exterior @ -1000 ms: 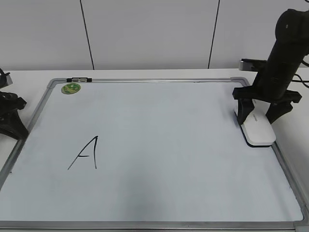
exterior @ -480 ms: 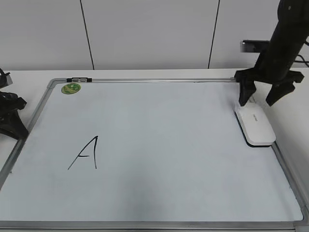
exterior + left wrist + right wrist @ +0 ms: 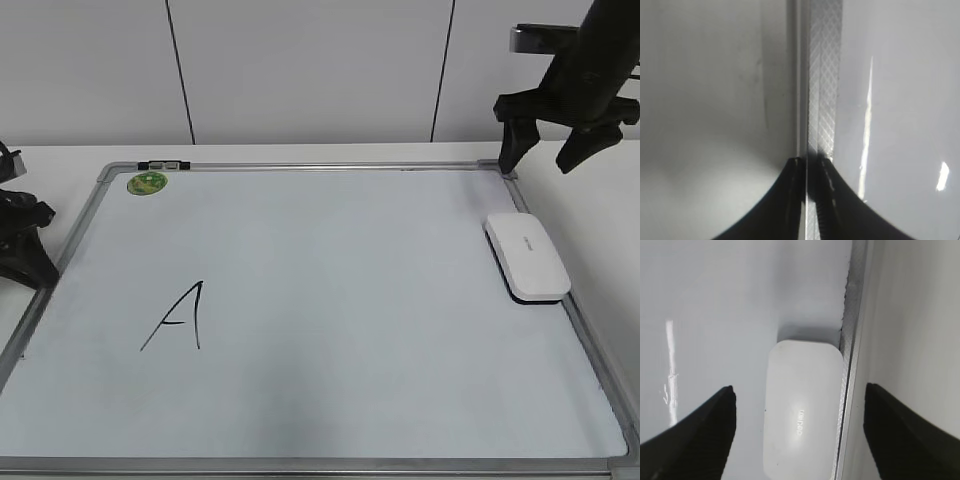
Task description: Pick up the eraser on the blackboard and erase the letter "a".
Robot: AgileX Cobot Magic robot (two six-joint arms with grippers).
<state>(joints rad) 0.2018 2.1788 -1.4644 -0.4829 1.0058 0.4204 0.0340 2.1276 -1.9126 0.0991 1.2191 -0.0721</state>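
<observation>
The white eraser lies flat on the blackboard against its right frame; it also shows in the right wrist view with grey lettering on top. My right gripper is open and empty, raised well above the eraser near the board's far right corner; in the right wrist view its fingers stand either side of the eraser. A large capital "A" is drawn at the lower left. No small letter "a" is visible. My left gripper rests at the board's left edge, shut over the metal frame.
A small green round magnet sits at the board's far left corner, next to a small black clip on the top frame. The white table extends right of the board. A panelled wall stands behind.
My right gripper has risen from astride the eraser, up and back toward the far right corner, still open. The eraser stays in place. The left arm has not moved.
</observation>
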